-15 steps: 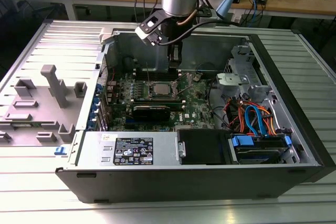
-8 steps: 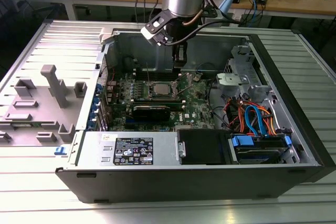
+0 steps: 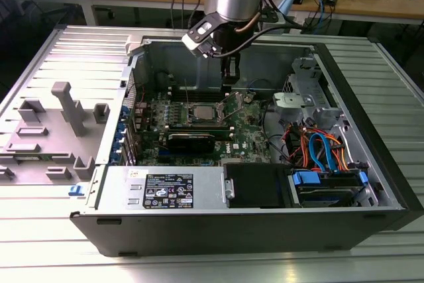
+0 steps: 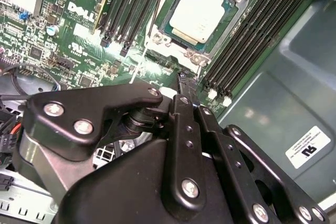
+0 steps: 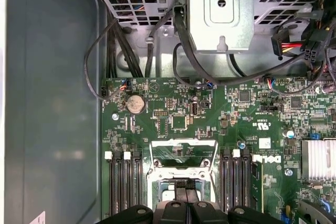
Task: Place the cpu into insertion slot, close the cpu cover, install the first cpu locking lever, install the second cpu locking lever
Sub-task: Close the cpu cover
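Lying flat, cpu [image 4: 199, 14] — metal top upward

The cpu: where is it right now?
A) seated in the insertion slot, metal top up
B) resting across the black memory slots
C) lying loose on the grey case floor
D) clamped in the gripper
A: in the second wrist view the cpu lies flat inside the insertion slot, silvery top facing up, with the slot's metal rim around it.
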You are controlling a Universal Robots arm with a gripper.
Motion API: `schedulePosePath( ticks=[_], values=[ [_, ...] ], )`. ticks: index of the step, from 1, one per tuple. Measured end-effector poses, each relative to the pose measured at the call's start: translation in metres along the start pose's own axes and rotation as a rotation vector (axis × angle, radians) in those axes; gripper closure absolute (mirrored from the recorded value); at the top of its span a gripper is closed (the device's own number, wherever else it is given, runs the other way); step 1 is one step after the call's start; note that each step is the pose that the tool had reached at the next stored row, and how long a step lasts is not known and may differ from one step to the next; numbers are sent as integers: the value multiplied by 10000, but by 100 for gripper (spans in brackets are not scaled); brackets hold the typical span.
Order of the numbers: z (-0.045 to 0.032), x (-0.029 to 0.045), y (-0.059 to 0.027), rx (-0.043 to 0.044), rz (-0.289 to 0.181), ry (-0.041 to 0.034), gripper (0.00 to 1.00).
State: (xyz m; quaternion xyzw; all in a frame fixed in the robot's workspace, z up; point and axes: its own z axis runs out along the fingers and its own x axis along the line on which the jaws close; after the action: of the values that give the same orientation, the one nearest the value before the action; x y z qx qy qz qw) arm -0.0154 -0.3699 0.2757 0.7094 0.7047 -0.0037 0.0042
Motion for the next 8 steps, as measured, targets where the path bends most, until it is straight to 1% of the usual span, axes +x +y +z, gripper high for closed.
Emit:
schedulePosePath(
  ticks=[8],
  values=[
    [0,1,59,0,0,0,89]
  ],
)
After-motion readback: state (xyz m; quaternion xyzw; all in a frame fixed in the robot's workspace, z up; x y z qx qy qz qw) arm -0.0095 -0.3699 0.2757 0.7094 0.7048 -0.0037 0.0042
